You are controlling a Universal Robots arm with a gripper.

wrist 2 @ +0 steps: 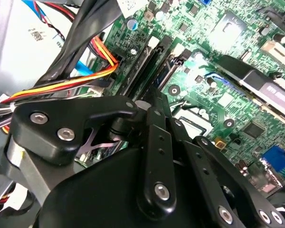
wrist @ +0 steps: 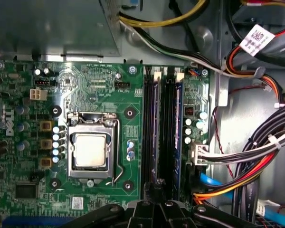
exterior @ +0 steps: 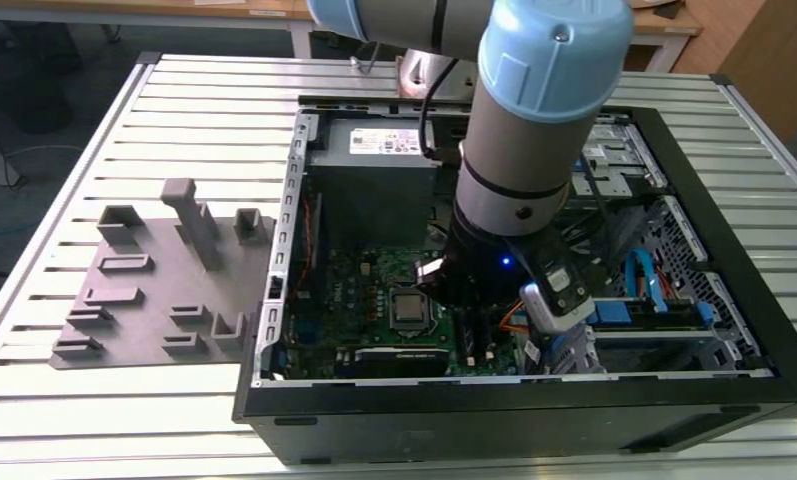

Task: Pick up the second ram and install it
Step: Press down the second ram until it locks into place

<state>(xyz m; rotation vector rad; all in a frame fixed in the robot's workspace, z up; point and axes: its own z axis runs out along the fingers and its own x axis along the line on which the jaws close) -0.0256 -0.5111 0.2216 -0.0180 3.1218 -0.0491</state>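
One arm reaches down into the open computer case (exterior: 718, 300) on my slatted worktop (exterior: 171, 110), its pincer (wrist: 157, 187) low over the memory slots (wrist: 154, 128) beside the square silver processor (wrist: 90, 150). From the first wrist view I read the black fingertips as drawn narrow, close together, right at the near end of the slots. The second ram (wrist: 177, 137) appears as a thin edge-on strip standing in the slot nearest the cable bundle (wrist: 256, 156); the pincer does not grip it. A grey fixture plate (exterior: 158, 290) lies beside the case.
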